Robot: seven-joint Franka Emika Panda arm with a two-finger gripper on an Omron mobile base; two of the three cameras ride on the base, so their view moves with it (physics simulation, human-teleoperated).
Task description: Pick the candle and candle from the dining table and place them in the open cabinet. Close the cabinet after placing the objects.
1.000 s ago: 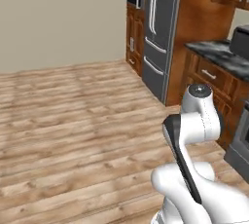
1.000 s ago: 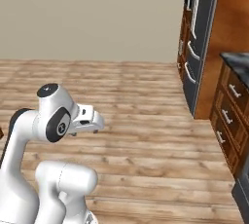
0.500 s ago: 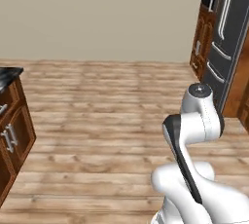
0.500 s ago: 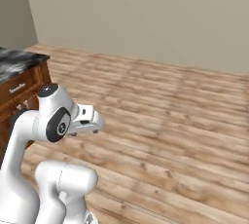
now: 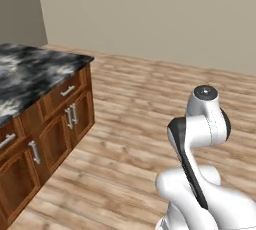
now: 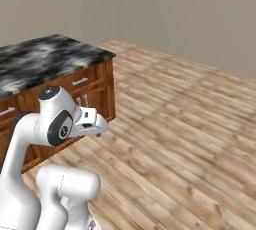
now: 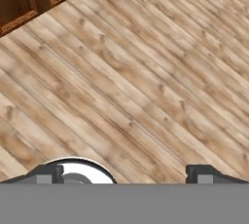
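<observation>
dining table [image 5: 35, 74]: one, left of frame | gripper [image 7: 124, 174]: one, fingers spread wide, grasping nothing, over wood floor [image 7: 146, 72] | readable writing: cannot tell

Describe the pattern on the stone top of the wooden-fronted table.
Black stone top with white and grey marbled veins, clearest in the left base view.

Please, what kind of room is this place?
Probably a kitchen or dining area: a long black marbled stone table top sits over brown wooden cabinet fronts with silver handles, on a light wooden plank floor beside a plain beige wall.
</observation>
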